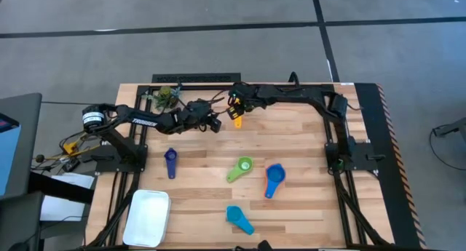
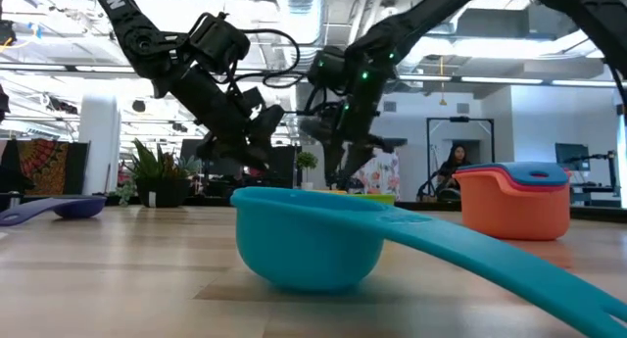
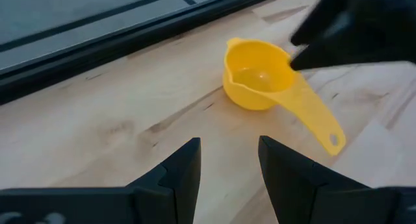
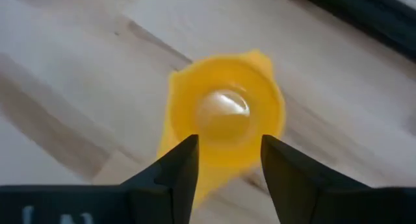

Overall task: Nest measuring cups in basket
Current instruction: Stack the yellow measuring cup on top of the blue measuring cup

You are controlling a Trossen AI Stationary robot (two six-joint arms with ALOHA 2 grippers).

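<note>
On table: seven cups [image 1: 234, 113], one basket [image 1: 148, 217].

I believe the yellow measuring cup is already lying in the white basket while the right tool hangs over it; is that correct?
Not quite. The yellow measuring cup is not in the white basket; it sits on the bare wooden table near the far edge, as the high view shows. The basket is at the near left corner with no cup in it. The rest holds: the right tool does hang over the cup.
</note>
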